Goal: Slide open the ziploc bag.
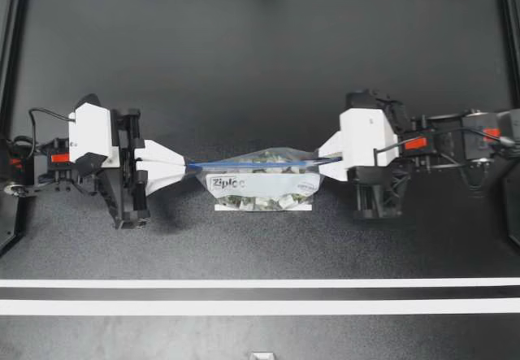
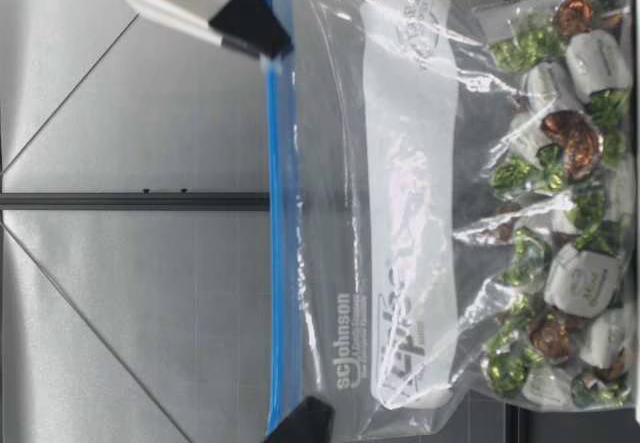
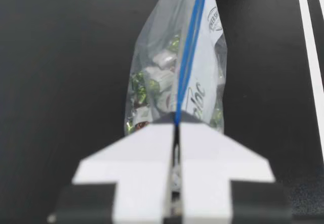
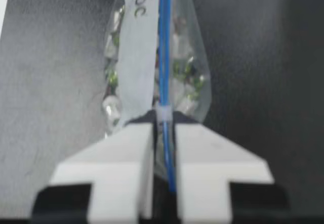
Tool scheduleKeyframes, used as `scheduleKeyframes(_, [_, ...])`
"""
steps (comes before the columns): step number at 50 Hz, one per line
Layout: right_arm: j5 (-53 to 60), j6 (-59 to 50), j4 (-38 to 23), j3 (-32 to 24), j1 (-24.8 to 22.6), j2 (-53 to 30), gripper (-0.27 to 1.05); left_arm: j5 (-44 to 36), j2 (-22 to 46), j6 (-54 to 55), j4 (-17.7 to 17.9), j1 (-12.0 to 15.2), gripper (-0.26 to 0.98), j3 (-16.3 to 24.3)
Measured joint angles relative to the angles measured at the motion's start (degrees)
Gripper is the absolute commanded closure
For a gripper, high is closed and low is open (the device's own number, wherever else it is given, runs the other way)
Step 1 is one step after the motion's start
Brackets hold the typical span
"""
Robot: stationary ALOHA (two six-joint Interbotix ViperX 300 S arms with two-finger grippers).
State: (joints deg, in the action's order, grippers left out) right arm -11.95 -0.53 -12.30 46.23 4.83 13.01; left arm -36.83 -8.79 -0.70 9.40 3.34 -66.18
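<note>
Evidently the step in hand is the pull along the seal. The clear plastic zip bag (image 1: 262,183) hangs upright over the middle of the black table (image 1: 260,67), stretched between the two arms with its blue zip strip (image 1: 260,162) uppermost and taut. My left gripper (image 1: 185,166) has its jaws closed to a hairline on one end of that strip, and in the left wrist view the blue line runs straight into the seam between its white fingers (image 3: 147,153). My right gripper (image 1: 325,161) is closed on the other end, jaws a sliver apart with the strip pinched between them. A small pale tab (image 4: 163,114), which I take to be the slider, sits at its fingertips. To do this well, I judge, the left side should anchor firmly while the right draws the tab along the strip, level and without twisting, so the film neither bunches nor slips from the pinch. The green- and brown-wrapped sweets (image 2: 560,213) weigh the bottom down and could tug the strip free under a jerky pull. Whether the bag's bottom touches the table I cannot tell. A white label panel (image 2: 415,213) crosses the bag's face, bearing a large grey logo, a smaller maker's line near the strip and a round emblem at one end; I leave the print unread.
</note>
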Motion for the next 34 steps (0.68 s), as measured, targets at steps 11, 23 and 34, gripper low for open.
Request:
scheduleKeyframes(11, [0.18,-0.09,0.0,2.81,0.18,2.37,0.88,0.0,0.0,0.0,0.0,0.18,0.89,0.0])
scheduleKeyframes(23, [0.62,-0.09,0.09,4.66,0.79,5.27,0.88,-0.09,0.0,-0.09,-0.09,0.26,0.89,0.18])
scheduleKeyframes(34, [0.88,-0.09,0.18,5.19,0.79,5.54,0.81,-0.09,0.0,-0.79,-0.09,0.18,0.86,0.62])
